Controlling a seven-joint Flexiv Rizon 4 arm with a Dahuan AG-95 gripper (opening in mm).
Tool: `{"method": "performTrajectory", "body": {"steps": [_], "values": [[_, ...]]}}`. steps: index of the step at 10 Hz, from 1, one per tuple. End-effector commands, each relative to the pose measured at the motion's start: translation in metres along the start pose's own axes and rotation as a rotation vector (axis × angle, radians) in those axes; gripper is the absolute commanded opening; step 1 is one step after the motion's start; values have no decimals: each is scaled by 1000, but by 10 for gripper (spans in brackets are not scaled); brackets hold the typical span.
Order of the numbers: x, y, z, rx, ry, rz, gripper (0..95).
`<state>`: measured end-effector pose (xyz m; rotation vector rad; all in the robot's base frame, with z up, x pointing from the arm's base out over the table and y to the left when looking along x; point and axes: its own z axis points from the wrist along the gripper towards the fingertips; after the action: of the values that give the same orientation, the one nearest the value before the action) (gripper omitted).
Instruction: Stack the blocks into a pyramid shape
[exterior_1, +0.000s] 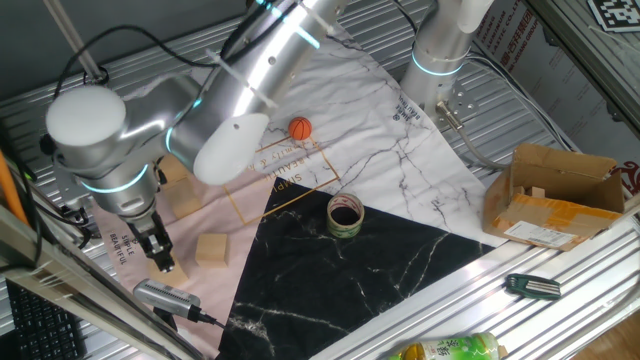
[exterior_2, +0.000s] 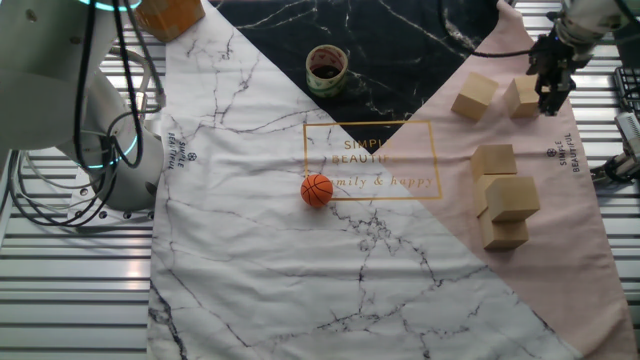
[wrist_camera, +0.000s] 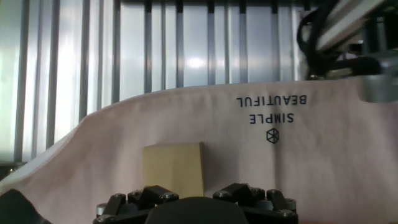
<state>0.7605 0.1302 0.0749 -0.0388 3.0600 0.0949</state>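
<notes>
Six light-tan wooden cubes were called for, but only part of the pyramid existed at this moment. In the other fixed view, a cluster of tan wooden blocks (exterior_2: 503, 197) stood at the right of the frame on the pink part of the printed cloth (exterior_2: 300, 250), with one cube resting on top of the others; the exact count in that cluster could not be told. Two further cubes lay apart at the upper right: a loose tan cube (exterior_2: 474, 97) and, just beside it, a second tan cube (exterior_2: 521, 96) at the black two-finger gripper (exterior_2: 551, 98). The hand view showed that cube (wrist_camera: 173, 169) directly ahead of the fingers, resting on the cloth. The jaws had not closed on it. The small orange ball (exterior_2: 316, 190) and the tape roll (exterior_2: 326, 66) lay well apart from the cubes. Judged remaining: both loose cubes needed moving to the cluster.
</notes>
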Motion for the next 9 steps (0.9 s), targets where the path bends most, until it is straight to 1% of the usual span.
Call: {"method": "performTrajectory", "body": {"steps": [1,9], "values": [[2,0,0,4,-2,-4,760],[2,0,0,16,10,11,760]]}}
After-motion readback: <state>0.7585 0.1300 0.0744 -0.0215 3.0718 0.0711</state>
